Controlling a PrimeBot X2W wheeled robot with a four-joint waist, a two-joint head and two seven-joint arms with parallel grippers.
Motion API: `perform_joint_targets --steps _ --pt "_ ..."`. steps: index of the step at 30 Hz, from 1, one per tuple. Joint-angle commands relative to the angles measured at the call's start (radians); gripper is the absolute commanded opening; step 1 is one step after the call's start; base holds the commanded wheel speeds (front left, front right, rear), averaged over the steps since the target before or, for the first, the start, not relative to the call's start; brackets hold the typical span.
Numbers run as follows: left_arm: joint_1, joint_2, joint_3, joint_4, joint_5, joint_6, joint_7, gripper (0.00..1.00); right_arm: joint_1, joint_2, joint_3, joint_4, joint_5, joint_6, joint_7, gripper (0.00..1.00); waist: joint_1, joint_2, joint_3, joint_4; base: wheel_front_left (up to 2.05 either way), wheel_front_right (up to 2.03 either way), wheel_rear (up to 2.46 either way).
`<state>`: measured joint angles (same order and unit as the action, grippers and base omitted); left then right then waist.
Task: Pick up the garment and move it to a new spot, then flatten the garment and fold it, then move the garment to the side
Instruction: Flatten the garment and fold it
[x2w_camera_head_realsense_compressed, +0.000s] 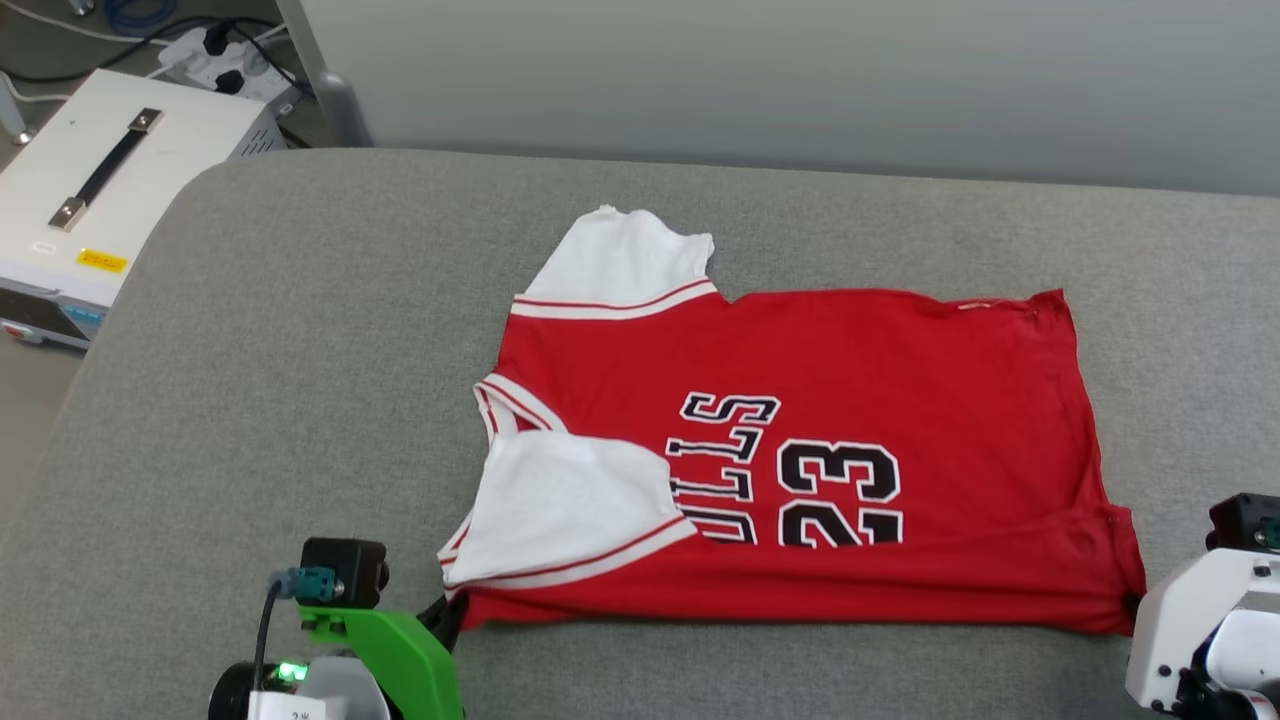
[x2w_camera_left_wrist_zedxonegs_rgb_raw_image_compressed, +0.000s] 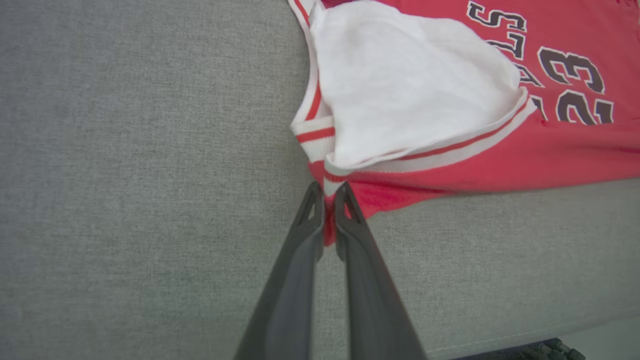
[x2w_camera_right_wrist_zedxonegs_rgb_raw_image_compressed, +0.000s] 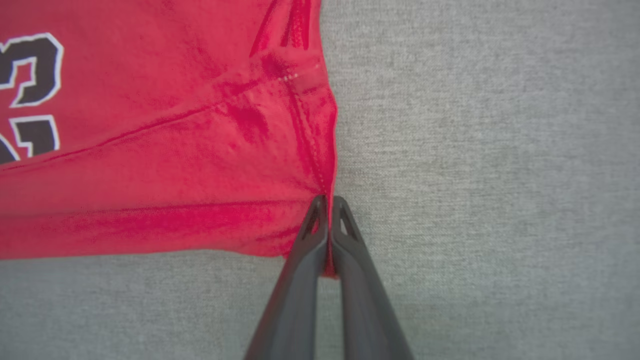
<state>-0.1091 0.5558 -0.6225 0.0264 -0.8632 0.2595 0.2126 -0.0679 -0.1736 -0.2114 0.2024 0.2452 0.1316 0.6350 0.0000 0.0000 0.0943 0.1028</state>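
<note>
The garment (x2w_camera_head_realsense_compressed: 860, 380), a red shirt with white sleeves and dark lettering, lies spread sideways on the grey padded table (x2w_camera_head_realsense_compressed: 300, 350), its collar end to the left. One white sleeve (x2w_camera_head_realsense_compressed: 560, 505) is folded over the chest. My left gripper (x2w_camera_left_wrist_zedxonegs_rgb_raw_image_compressed: 328, 192) is shut on the garment's near-left corner (x2w_camera_left_wrist_zedxonegs_rgb_raw_image_compressed: 380, 192), red and striped cloth pinched between its fingers. In the head view that gripper (x2w_camera_head_realsense_compressed: 447, 608) sits at the shirt's lower left corner. My right gripper (x2w_camera_right_wrist_zedxonegs_rgb_raw_image_compressed: 329, 200) is shut on the near-right hem corner (x2w_camera_right_wrist_zedxonegs_rgb_raw_image_compressed: 280, 220); its white wrist (x2w_camera_head_realsense_compressed: 1200, 620) shows at the lower right.
A white box (x2w_camera_head_realsense_compressed: 110, 190) with a black handle stands off the table at the far left, with cables and a power strip (x2w_camera_head_realsense_compressed: 225, 50) behind it. A pale wall runs along the table's far edge. Bare grey padding surrounds the shirt on all sides.
</note>
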Motion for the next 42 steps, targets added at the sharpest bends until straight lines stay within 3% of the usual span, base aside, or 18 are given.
perform_joint_targets --steps 1,12,21,22,23,24,32,42 --pt "0.023 0.011 -0.001 0.007 -0.013 0.001 0.003 0.00 0.027 -0.015 -0.005 -0.012 0.013 -0.001 0.009 0.00 0.0000 0.0000 -0.040 -0.013 0.00 0.00 0.00" --pt "0.120 0.032 -0.028 0.014 -0.049 0.012 0.044 0.00 0.188 -0.011 -0.041 -0.164 0.055 -0.001 0.114 0.00 0.0000 0.0000 -0.084 -0.024 0.00 0.00 0.00" --pt "0.106 0.010 -0.056 0.058 -0.047 -0.005 0.059 0.00 0.208 0.010 -0.034 -0.154 0.050 -0.001 0.113 0.00 0.0000 0.0000 -0.063 -0.028 0.00 0.00 0.00" --pt "0.102 0.007 -0.056 0.064 -0.044 -0.004 0.057 0.69 0.204 0.011 -0.033 -0.148 0.051 -0.001 0.110 0.00 0.0000 0.0000 -0.062 -0.028 0.00 0.00 0.00" --pt "0.099 0.003 -0.055 0.072 -0.041 0.001 0.051 1.00 0.199 0.011 -0.030 -0.142 0.053 -0.001 0.102 0.44 0.0000 0.0000 -0.061 -0.027 0.00 0.00 0.00" --pt "0.092 -0.006 -0.053 0.086 -0.036 0.002 0.035 1.00 0.189 0.009 -0.026 -0.129 0.056 -0.001 0.081 1.00 0.0000 0.0000 -0.062 -0.026 0.00 0.00 0.00" --pt "0.048 -0.019 -0.016 0.087 0.000 -0.007 -0.079 1.00 0.155 -0.022 -0.006 -0.144 0.079 -0.001 -0.008 1.00 0.0000 0.0000 -0.096 -0.025 0.00 0.00 0.00" --pt "0.001 -0.059 0.065 0.023 0.080 -0.055 -0.404 1.00 0.121 -0.080 0.089 -0.266 0.108 -0.001 -0.335 1.00 0.0000 0.0000 -0.120 -0.032 0.00 0.00 0.00"
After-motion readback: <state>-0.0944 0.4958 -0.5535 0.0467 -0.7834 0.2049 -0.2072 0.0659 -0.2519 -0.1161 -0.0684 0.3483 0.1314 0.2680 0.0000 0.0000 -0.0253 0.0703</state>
